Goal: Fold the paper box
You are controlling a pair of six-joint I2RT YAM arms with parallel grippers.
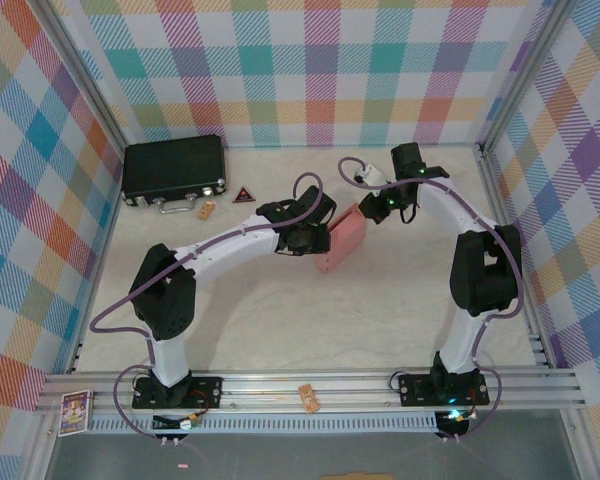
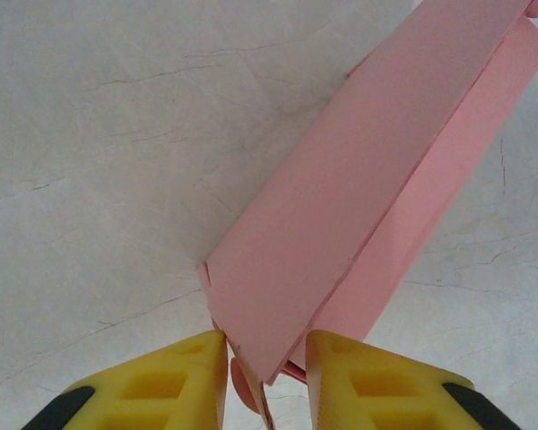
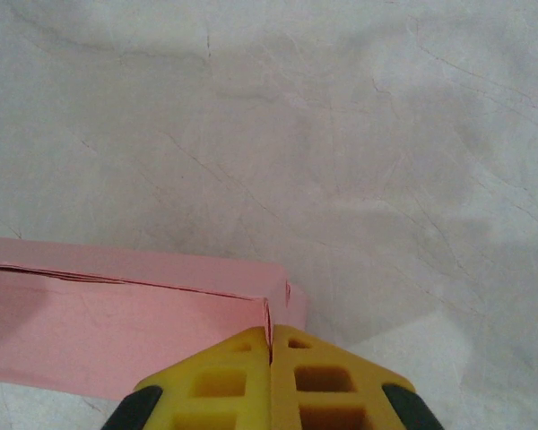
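The salmon-pink paper box (image 1: 342,238) is partly folded and held tilted above the middle of the table. One low corner of the paper box (image 2: 359,206) pokes between the yellow fingers of my left gripper (image 2: 266,345), whose jaws stand apart, with a gap showing on the right side. From above, my left gripper (image 1: 322,240) sits at the box's left end. My right gripper (image 3: 271,333) is shut, pinching a thin edge at a corner of the paper box (image 3: 117,331). Seen from the top, my right gripper (image 1: 372,208) is at the box's upper right end.
A black hard case (image 1: 173,170) lies at the back left, with a red triangle (image 1: 244,196) and a small tan piece (image 1: 206,209) beside it. Another tan piece (image 1: 309,398) rests on the front rail. Plaid walls close in the table on three sides.
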